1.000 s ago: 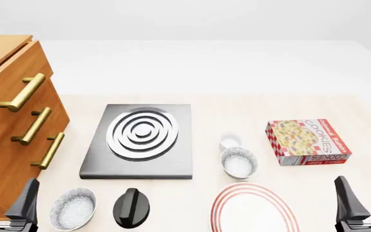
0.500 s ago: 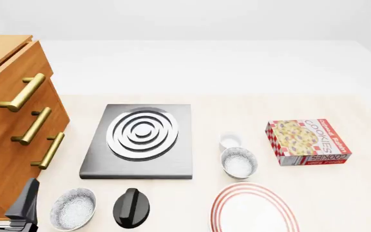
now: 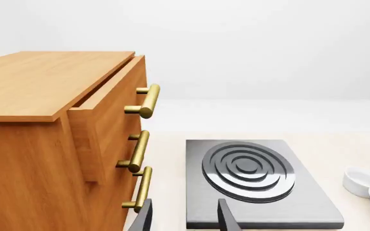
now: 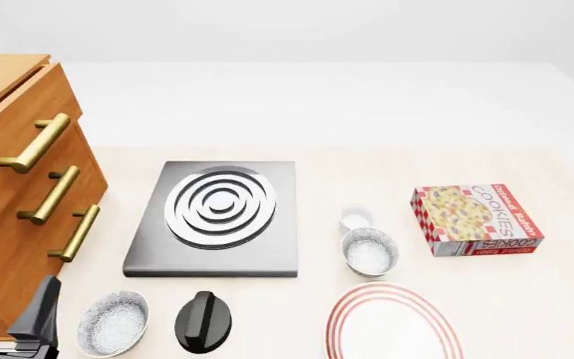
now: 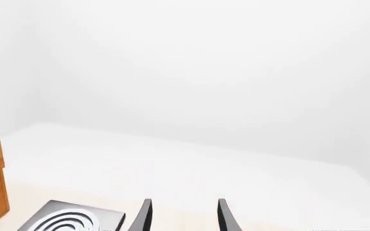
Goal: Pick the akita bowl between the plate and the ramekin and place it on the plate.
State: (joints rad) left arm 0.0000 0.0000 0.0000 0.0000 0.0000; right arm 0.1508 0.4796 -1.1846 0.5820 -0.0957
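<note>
Right gripper (image 5: 182,216) has left the front view, apparently raised, jaws apart and empty like the left gripper (image 4: 10,307); akita bowl (image 4: 369,250) sits untouched between ramekin (image 4: 357,218) and plate (image 4: 339,318).

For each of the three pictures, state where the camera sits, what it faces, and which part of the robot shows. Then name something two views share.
Front view: above the arms' side, looking down at the table; left gripper shows.
Left wrist view: behind the left gripper, facing drawers and stove plate.
Right wrist view: behind the right gripper, facing the far wall.
Shared: stove plate, in all three.
</note>
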